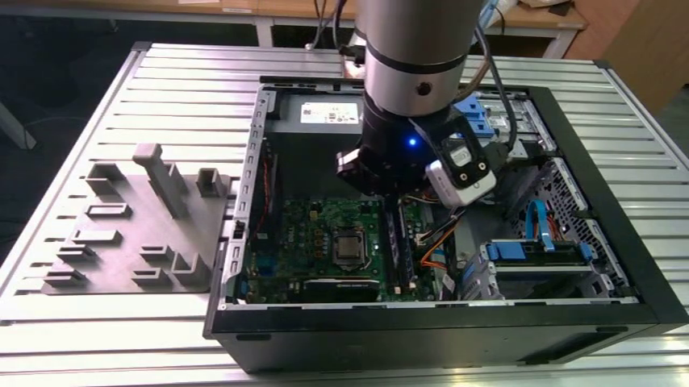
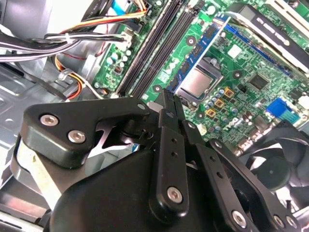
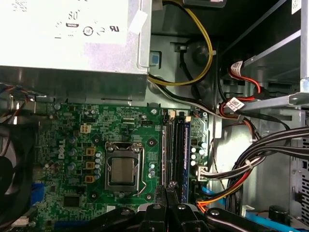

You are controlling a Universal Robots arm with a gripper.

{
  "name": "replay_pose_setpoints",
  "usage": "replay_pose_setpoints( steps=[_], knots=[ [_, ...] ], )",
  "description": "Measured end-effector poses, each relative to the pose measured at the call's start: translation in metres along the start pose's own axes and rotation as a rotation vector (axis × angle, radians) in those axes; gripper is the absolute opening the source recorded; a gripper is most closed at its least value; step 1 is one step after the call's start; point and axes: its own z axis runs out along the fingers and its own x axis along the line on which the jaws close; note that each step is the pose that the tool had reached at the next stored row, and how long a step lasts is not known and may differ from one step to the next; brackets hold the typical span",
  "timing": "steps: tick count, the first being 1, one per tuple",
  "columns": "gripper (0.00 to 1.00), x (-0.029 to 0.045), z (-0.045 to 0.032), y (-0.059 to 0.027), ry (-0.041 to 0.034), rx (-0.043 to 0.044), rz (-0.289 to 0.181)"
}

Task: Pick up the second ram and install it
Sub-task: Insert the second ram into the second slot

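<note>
A: Where do we find the ram (image 3: 177, 150)?
B: We see it in the motherboard (image 3: 72, 140) slots, just under the gripper (image 3: 167, 191), whose fingers are clenched together, holding nothing.

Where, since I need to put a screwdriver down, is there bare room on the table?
The slatted metal table is bare beyond the grey plastic tray and in front of it, on the exterior view's left of the open black computer case. Inside the case it is crowded: black cables, green motherboard, end effector.
</note>
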Motion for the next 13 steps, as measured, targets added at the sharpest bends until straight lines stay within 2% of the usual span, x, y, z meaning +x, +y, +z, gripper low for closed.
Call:
replay_pose_setpoints(
  steps=[13],
  knots=[
    [0.09, -0.0069, 0.0124, -0.0038, -0.0002, -0.005, 0.01]
  ],
)
